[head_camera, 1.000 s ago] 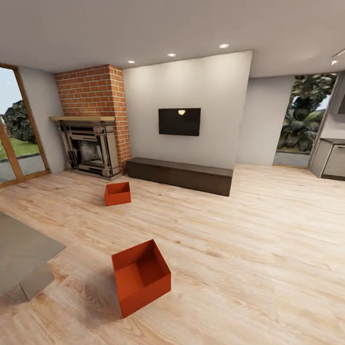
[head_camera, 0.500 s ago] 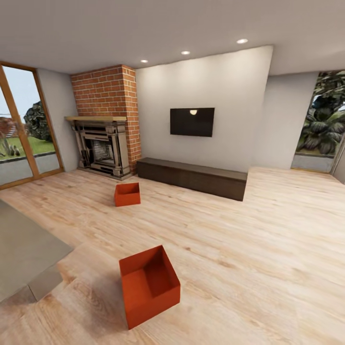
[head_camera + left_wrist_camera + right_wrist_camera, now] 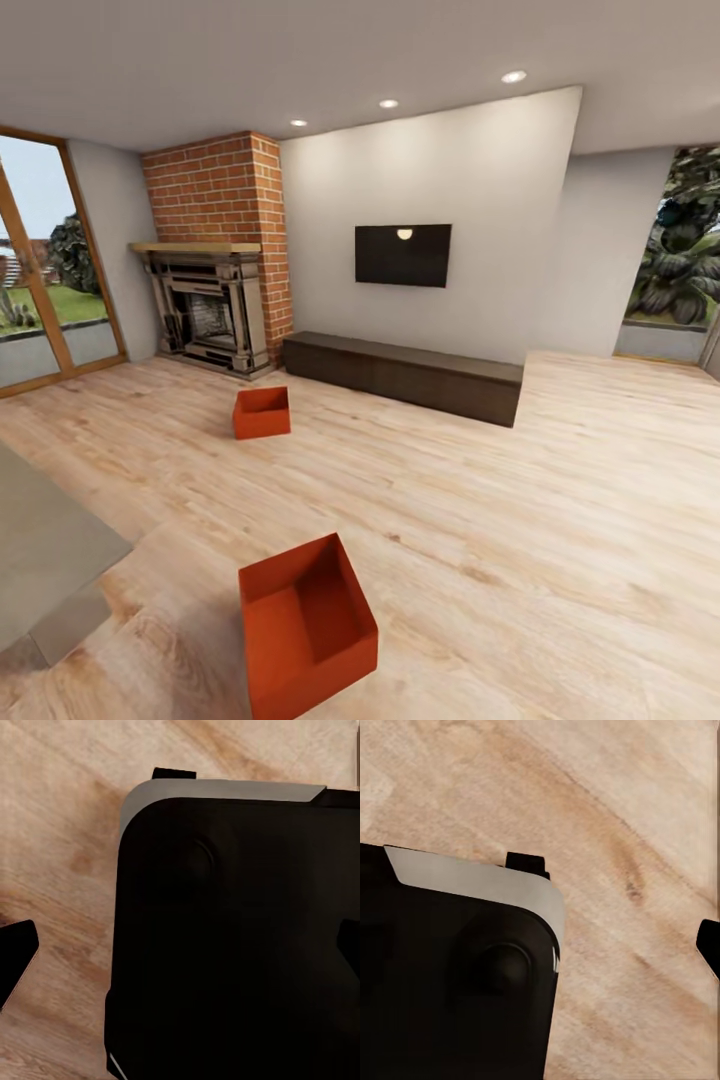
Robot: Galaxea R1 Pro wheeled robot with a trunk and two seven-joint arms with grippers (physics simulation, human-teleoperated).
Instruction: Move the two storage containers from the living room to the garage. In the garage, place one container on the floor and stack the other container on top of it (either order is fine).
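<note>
Bright, even light falls from the recessed ceiling spots [image 3: 388,103]; one glints on the black wall screen [image 3: 402,255]. Daylight enters at the glass door [image 3: 40,275]. Straight edges bow toward the head view's borders. Shadows are soft.

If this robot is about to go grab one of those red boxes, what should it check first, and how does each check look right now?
1. Near storage container upright and open: ok.
2. Far storage container upright near the fireplace: ok.
3. Wood floor between the containers free of obstacles: ok.
4. Near container looks empty: ok.
5. Grippers open and ready: ok.
6. Near container within arm's reach: cannot tell.
</note>
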